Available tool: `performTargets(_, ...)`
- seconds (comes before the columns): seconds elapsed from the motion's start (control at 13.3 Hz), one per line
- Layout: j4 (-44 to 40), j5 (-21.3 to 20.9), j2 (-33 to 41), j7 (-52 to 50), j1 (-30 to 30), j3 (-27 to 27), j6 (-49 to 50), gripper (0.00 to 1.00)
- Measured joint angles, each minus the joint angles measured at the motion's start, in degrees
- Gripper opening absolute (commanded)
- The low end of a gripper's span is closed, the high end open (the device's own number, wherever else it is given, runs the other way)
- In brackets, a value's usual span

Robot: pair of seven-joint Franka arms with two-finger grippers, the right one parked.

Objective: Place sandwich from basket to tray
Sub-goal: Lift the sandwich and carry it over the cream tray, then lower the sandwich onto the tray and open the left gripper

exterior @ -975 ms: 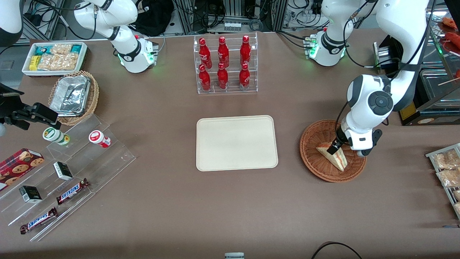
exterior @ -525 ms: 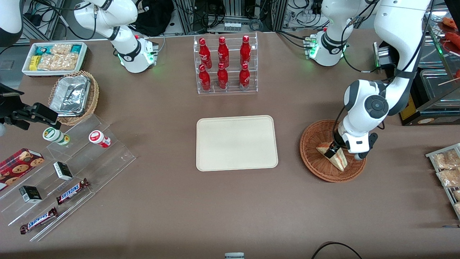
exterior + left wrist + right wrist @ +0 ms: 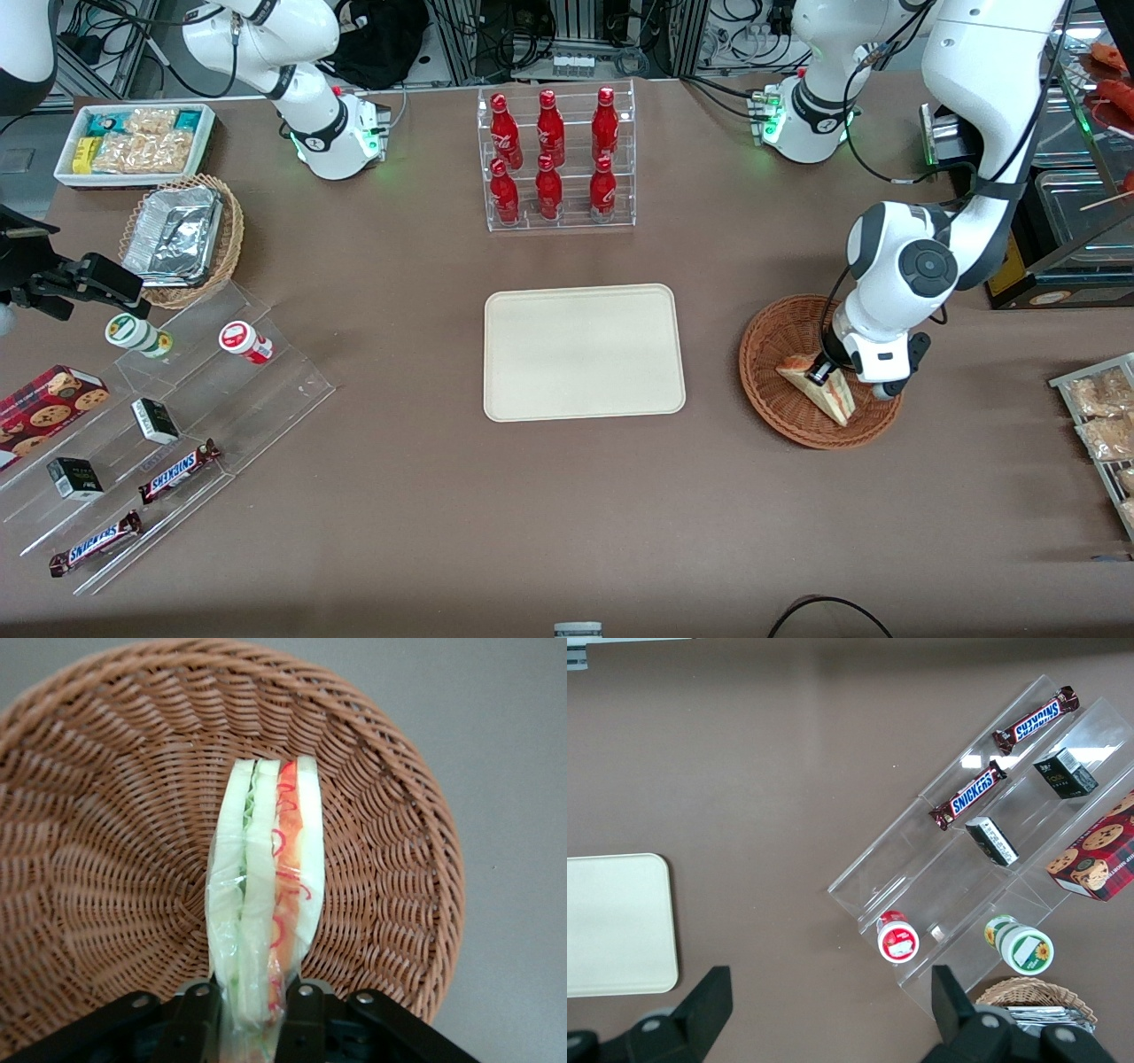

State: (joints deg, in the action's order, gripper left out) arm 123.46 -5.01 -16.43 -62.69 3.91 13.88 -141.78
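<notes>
Pinching the sandwich [image 3: 266, 904] in the basket [image 3: 780, 412], the gripper [image 3: 824, 372] stands beside the tray [image 3: 580, 306]

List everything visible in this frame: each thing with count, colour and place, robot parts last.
sandwich: 1, white bread with red and green filling, in the basket
basket: 1, reddish-brown wicker, toward the working arm's end
tray: 1, cream, mid-table, nothing on it
bottles: 6, red, in a clear rack farther from the camera than the tray
foil containers: silver, in a tan basket toward the parked arm's end
white bin: 1, holding snack packets
Snickers bars: 2, brown, on clear steps
cookie box: 1, red
small jars: 2, one red-lidded, one green-lidded
gripper: 1, black fingers shut on the sandwich, over the basket
</notes>
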Motion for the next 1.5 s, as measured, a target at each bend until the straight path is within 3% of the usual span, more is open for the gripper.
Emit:
performTargets(0.3,-13.96,-0.05,3.73,0.17,-1.78,0.86,24.13,0.11)
performTargets(0.53,-24.51,-0.04,4.15,0.79,-8.36,1.16,35.31,0.11)
performTargets(1.05,-25.64,0.41,-0.32,4.37,-27.19,1.74,33.09,0.12)
performTargets(1.5,-25.51,0.2,-14.15,5.95,-35.37,1.72,15.19,0.13)
